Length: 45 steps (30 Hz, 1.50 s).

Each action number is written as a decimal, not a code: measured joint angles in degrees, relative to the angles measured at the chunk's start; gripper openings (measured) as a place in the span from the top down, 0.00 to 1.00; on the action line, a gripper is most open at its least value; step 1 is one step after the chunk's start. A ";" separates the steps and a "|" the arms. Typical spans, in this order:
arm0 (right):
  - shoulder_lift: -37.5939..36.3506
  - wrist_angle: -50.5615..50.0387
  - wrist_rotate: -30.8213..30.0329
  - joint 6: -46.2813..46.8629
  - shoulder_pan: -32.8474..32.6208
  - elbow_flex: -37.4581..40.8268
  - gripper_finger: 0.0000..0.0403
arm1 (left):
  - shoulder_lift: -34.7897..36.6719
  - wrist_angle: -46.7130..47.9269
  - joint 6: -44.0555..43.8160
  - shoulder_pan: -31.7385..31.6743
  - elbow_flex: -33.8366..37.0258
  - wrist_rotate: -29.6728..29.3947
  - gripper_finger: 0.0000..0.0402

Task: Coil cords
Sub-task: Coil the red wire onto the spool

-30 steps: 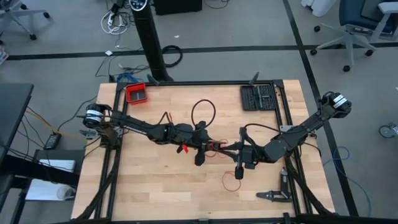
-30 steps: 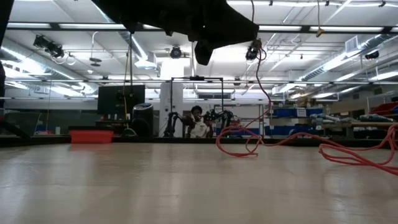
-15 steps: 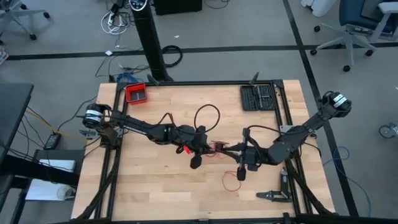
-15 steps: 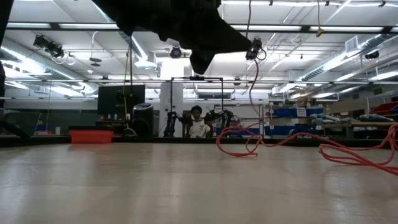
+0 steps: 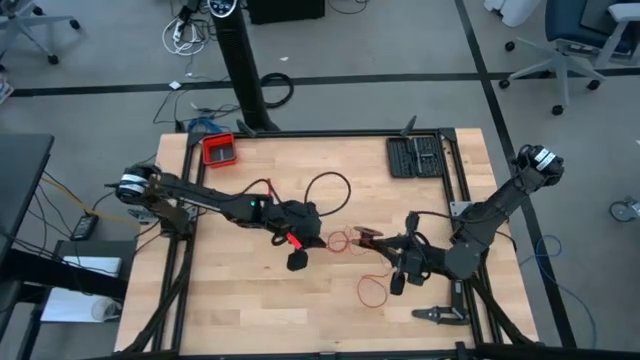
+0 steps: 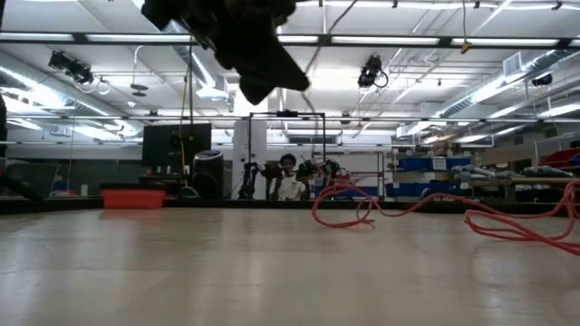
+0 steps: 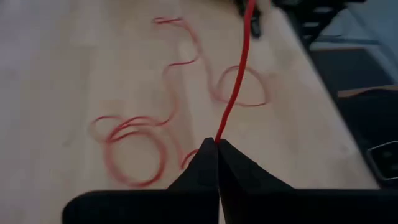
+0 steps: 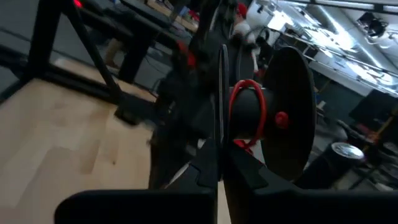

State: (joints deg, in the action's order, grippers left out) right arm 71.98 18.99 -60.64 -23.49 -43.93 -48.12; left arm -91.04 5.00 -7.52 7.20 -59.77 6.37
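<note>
The thin red cord (image 5: 340,242) lies in loose loops on the table (image 7: 130,149), between the two grippers and nearer the front edge (image 5: 375,290); the low view shows it as low curls (image 6: 362,204). My left gripper (image 5: 320,235) (image 7: 216,142) is over the middle of the table, tipped downward and shut on the cord. My right gripper (image 5: 360,233) (image 8: 221,146) faces it from the right, level and shut. One strand runs straight from my left fingertips to the right gripper. My left gripper pinches one strand of the cord (image 7: 219,134) between its two fingertips, slanting down from the table's left. The strand leads away taut toward the right gripper, clear of the table. My right gripper is shut on the rim of a dark spool, from which a thin strand (image 8: 221,93) runs in a straight line toward the left arm. The fingers lie level, coming from the table's right.
A black cable loop (image 5: 325,188) arches over the left arm. A red tray (image 5: 218,150) sits at the far left corner, a black tool case (image 5: 415,155) at the far right, a hand tool (image 5: 440,313) near the front right. A person (image 6: 288,186) sits beyond the table.
My left gripper has drawn back toward the table's left edge and tipped more steeply. My right gripper has swung a little toward the right and near edges. The strand that hung from above onto the table in the low view no longer shows there.
</note>
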 joint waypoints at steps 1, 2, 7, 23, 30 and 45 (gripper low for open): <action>-0.40 -1.25 -0.65 0.77 -0.33 0.00 0.98 | 1.27 1.68 0.27 0.00 0.00 -1.11 1.00; -0.97 -2.69 -0.94 2.19 -0.60 0.00 0.98 | 2.58 2.96 0.75 0.00 0.00 -2.13 1.00; -5.38 -17.05 0.49 16.28 -0.23 0.00 0.99 | 9.25 7.85 1.30 0.02 0.00 -5.90 1.00; -4.59 -34.24 31.98 43.47 14.92 0.00 0.99 | 16.53 -4.63 13.23 0.42 0.00 -12.46 1.00; 0.57 -30.34 41.85 43.23 19.03 0.00 0.99 | 16.47 -11.52 21.46 0.42 0.00 -12.24 1.00; 11.29 4.85 60.30 24.69 20.84 0.00 0.99 | 12.51 -20.39 26.46 0.42 -0.09 -11.49 1.00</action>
State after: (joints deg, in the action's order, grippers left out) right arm 83.26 23.84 -0.35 1.20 -23.09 -48.12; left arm -78.53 -15.39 18.94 7.62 -59.86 -5.12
